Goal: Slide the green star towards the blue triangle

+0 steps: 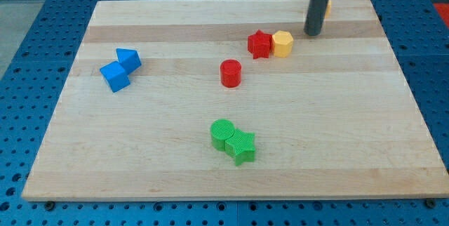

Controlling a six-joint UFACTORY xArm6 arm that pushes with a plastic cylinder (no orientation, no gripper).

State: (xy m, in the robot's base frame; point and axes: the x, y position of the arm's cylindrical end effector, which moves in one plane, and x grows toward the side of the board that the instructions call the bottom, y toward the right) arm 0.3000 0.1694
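Observation:
The green star (242, 147) lies near the view's bottom centre of the wooden board (351, 135), touching a green cylinder (222, 133) on its upper left. Two blue blocks sit touching at the view's left: the upper one (129, 60) looks like the blue triangle, the lower one (114, 77) like a cube. My tip (313, 33) is at the view's upper right, far from the green star and just right of a yellow hexagon (282, 43).
A red star (259, 44) touches the yellow hexagon's left side. A red cylinder (230, 73) stands near the board's middle. A yellow block (328, 5) is mostly hidden behind the rod at the top edge.

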